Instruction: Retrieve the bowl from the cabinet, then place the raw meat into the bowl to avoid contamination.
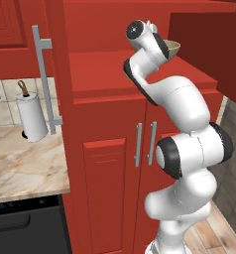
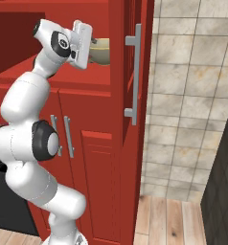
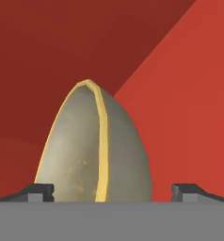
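The jaws stand wide apart with the one bowl (image 3: 92, 150) between them, seen rim-on in the hand view and not gripped. The bowl sits on the open upper shelf of the red cabinet (image 1: 110, 163), above its two closed lower doors. Left of the cabinet, one paper-towel roll (image 1: 31, 116) stands on the marble bench (image 1: 21, 163).

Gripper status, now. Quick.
Gripper: open, jaws spread wide on either side of the bowl inside the cabinet; not closed on it.
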Robot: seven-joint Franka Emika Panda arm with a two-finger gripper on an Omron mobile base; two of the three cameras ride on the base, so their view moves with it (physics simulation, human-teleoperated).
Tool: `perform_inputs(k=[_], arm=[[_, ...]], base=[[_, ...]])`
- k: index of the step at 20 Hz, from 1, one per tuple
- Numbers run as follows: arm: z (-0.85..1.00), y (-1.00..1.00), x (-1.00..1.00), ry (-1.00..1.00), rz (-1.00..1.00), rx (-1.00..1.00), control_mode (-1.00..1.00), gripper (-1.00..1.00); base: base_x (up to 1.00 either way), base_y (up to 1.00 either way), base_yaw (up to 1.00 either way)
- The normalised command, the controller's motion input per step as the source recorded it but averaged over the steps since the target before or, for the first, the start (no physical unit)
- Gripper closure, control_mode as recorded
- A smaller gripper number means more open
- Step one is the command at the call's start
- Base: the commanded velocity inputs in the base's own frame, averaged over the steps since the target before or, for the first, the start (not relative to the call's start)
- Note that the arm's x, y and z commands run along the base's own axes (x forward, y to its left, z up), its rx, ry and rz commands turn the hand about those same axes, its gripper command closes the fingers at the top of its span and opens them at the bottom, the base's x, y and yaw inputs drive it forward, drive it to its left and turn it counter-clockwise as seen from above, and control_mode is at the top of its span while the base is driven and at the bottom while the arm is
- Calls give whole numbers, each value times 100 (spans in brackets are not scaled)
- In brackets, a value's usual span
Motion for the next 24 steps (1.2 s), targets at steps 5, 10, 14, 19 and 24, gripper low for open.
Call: perform_inputs(k=[5,10,14,19,24], arm=[[-3,0,28,0,0,0,-100,-100],[-6,0,17,0,0,0,-100,-100],[-9,-6,7,0,0,2,-100,-100],[-24,0,0,0,-4,2,-100,100],[-27,0,0,1,-4,2,-100,100]], base=[[0,0,0],[0,0,0],[0,0,0],[0,0,0],[0,0,0]])
